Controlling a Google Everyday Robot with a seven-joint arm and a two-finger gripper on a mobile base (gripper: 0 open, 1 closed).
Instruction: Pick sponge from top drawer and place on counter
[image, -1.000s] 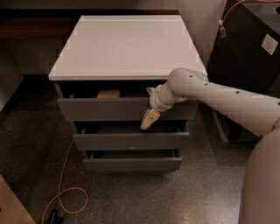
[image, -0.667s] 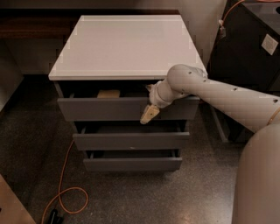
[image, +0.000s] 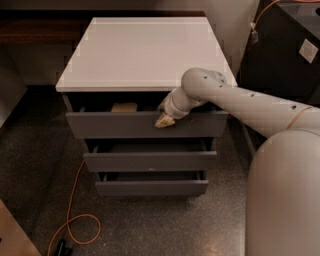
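The top drawer (image: 125, 125) is pulled open a little under the white counter (image: 145, 50). The pale yellow sponge (image: 124, 107) lies inside it, left of middle, only its top edge showing above the drawer front. My gripper (image: 164, 120) hangs at the drawer's front edge, to the right of the sponge and apart from it, its yellowish fingertips pointing down and left over the drawer front. The arm reaches in from the right.
Two shallower grey drawers (image: 150, 161) below are also slightly open. An orange cable (image: 70, 210) loops on the dark speckled floor at the left. A black cabinet (image: 285, 45) stands to the right of the counter. My base (image: 282, 195) fills the lower right.
The gripper has moved inward and slightly left, from in front of the top drawer's face to its upper edge, closer to the sponge. The sponge has not moved.
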